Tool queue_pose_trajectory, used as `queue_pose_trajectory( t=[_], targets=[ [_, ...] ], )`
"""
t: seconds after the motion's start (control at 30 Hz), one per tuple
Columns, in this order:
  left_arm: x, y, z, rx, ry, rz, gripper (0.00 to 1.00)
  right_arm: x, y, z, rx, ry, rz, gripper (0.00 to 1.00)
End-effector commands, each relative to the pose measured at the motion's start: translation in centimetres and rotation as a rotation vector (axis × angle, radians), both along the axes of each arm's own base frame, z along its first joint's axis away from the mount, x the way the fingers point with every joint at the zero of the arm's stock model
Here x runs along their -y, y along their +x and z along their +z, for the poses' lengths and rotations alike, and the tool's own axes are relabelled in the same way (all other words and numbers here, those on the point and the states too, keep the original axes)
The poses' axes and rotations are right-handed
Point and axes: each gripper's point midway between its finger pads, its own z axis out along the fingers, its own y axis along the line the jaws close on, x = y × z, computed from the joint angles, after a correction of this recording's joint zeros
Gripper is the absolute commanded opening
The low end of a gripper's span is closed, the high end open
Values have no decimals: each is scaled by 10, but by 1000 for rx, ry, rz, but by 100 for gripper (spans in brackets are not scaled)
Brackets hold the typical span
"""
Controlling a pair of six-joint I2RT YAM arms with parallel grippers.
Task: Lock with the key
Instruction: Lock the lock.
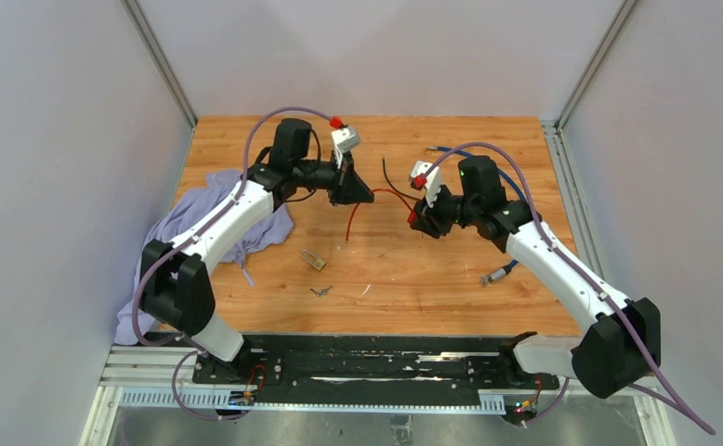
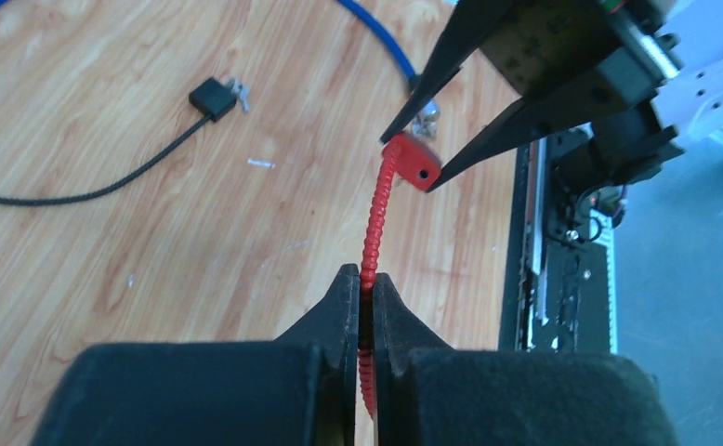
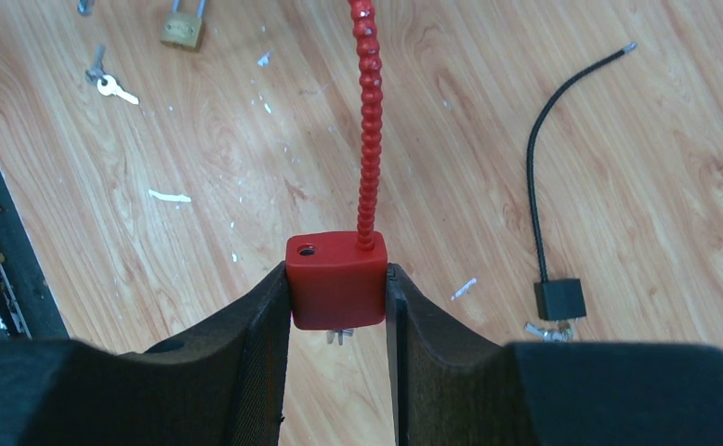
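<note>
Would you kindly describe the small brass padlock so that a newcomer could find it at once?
On the wooden table, look just right of the crumpled lilac cloth, towards the near edge. The padlock lies there, with loose keys slightly nearer the arms' bases. It alone is brass-coloured; the red lock and the black lock trail cables.

The red lock body (image 3: 336, 290) is a small rounded block, clamped by its two side faces between the right jaws and held above the table. Its top face shows an open round hole (image 3: 307, 250) just beside the root of the red beaded cable (image 3: 369, 139). The cable curves gently away to the left jaws, which pinch it tight partway along. A metal key (image 3: 340, 334) pokes out under the body.
</note>
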Motion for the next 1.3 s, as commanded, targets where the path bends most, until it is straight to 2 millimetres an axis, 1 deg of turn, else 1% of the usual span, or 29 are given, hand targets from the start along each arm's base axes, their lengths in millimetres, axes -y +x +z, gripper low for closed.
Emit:
queue_pose_trajectory(
  t=[0.0, 0.07, 0.27, 0.6, 0.9, 1.1, 1.27],
  targets=[
    [9, -16, 37, -13, -112, -43, 0, -15, 7, 31, 5, 93, 31, 30],
    [9, -17, 37, -35, -118, -38, 0, -18, 7, 35, -1, 105, 42, 31],
    [10, -19, 32, -86, -122, -43, 0, -16, 8, 40, 1, 120, 41, 33],
    [8, -17, 38, -143, -186, -38, 1, -6, 6, 38, -5, 148, 13, 40],
    [8, -18, 35, -150, -183, -33, 0, -6, 5, 39, 2, 150, 19, 43],
    [7, -18, 36, -153, -184, -35, 0, -4, 5, 33, 3, 138, 18, 45],
    [6, -20, 39, -164, -200, -49, 0, 3, 4, 26, 19, 119, 23, 47]
  ],
)
